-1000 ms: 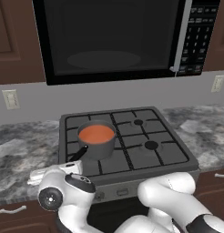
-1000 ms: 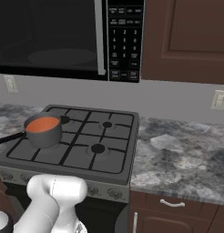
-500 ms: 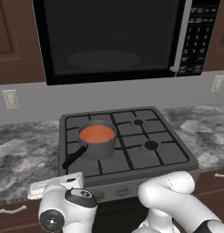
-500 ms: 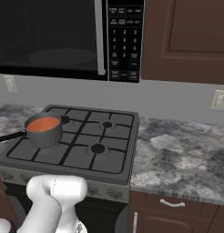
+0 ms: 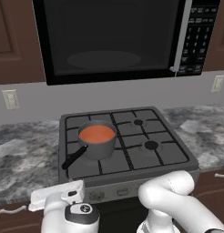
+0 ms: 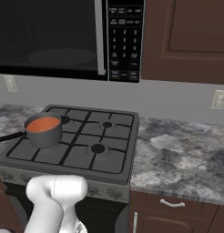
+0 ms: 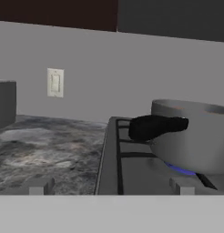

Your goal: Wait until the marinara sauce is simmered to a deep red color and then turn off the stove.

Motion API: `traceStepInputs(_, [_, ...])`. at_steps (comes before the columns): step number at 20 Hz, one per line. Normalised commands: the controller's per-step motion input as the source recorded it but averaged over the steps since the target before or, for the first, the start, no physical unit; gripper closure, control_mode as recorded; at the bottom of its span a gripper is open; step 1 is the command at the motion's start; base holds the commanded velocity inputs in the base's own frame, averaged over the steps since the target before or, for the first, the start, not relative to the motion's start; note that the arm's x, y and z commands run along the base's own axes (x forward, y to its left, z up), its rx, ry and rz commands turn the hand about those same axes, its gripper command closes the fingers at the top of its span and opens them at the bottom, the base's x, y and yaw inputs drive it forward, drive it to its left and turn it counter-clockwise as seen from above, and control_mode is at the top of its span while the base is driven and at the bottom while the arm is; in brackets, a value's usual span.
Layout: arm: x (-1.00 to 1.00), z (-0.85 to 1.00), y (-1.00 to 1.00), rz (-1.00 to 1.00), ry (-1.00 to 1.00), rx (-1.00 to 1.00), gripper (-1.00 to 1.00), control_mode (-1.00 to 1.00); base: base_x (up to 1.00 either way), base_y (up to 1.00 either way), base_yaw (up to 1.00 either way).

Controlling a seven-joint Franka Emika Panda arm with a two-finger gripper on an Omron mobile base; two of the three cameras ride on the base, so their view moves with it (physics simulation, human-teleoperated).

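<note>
Left base view: the stove, a grey gas cooktop with black grates, is sitting between two stretches of mottled grey counter, beneath a large black microwave. A small grey saucepan is standing on the near left burner, its black handle pointing toward the near left corner. The marinara sauce is lying inside as a flat disc, orange-red in colour. The row of front knobs is running along the stove's near edge, partly behind the white arm.

Right base view: the saucepan is resting at the left side of the cooktop, and the other burners are standing bare. A wall outlet is showing at the far right, above the counter.

Hand view: the camera is looking low across the cooktop's left edge. The gripper is standing fully open, its two small tips set well apart and holding nothing. The saucepan is rising at the right, its handle projecting left, and a blue flame is burning under its base. A light switch is showing on the far wall.
</note>
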Motion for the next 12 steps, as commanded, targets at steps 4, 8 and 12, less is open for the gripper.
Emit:
traceStepInputs(4, [-0.17,-0.46,0.0,0.0,-0.07,0.0,-1.0,-1.0,0.0,0.0,0.0])
traceStepInputs(8, [-0.04,-0.32,-0.02,-0.04,-0.04,0.0,-1.0,-1.0,0.0,0.0,0.0])
traceStepInputs(12, [0.0,-0.15,-0.14,-0.03,0.0,0.0,-1.0,-1.0,0.0,0.0,0.0])
